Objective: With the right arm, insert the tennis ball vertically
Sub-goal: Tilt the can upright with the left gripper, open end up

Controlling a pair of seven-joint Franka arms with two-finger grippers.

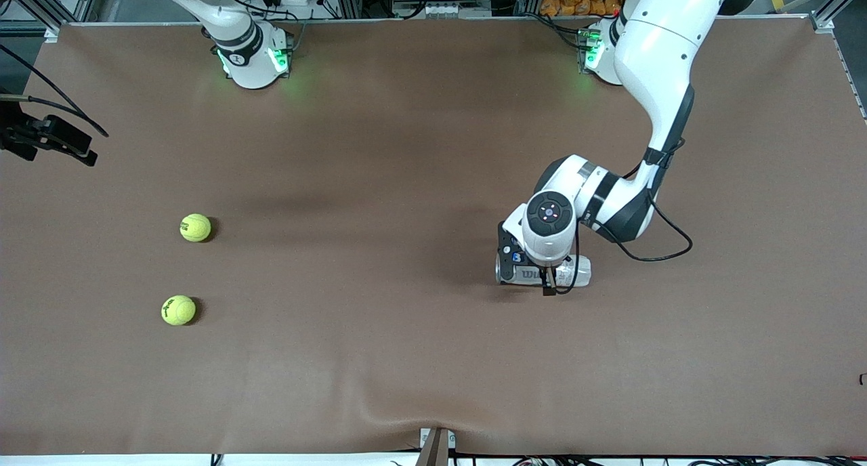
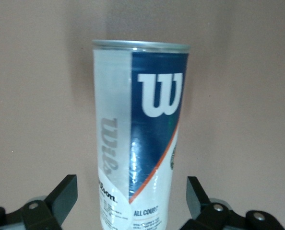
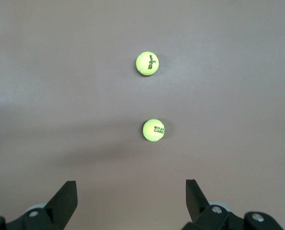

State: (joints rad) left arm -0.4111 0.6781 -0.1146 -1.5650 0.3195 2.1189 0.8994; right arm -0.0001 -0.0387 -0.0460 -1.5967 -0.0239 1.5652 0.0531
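Tennis ball can (image 1: 572, 271) lying on its side on the brown counter (image 1: 406, 147), toward the left arm's end. Left end effector (image 1: 547, 284) low over the can, fingers (image 2: 61, 196) spread wide on either side of the barrel, not yet closed on it. Can's rimmed end (image 2: 140, 46) pointing away from the wrist camera; whether it is open, not visible.

Two tennis balls toward the right arm's end, well apart from the can: one marked Wilson (image 1: 179, 310) nearer the front camera, one marked Roland Garros (image 1: 195, 227) farther from it. Right end effector (image 3: 128, 201) high over the counter, looking down on both balls, fingers open and empty. Only a dark piece at the front view's edge, possibly that end effector.

Step in hand, by judgement: grasp and stand the can upright before any insertion.

- Close left fingers squarely across the barrel, mid-length, to stop rolling.
- Tilt mouth upward, hold steady.
- Right arm: descend centred over one ball, pinch across its widest part.
- Align ball over the mouth, lower straight down, release only once inside the rim.

Risk: slick label slipping during the tilt.
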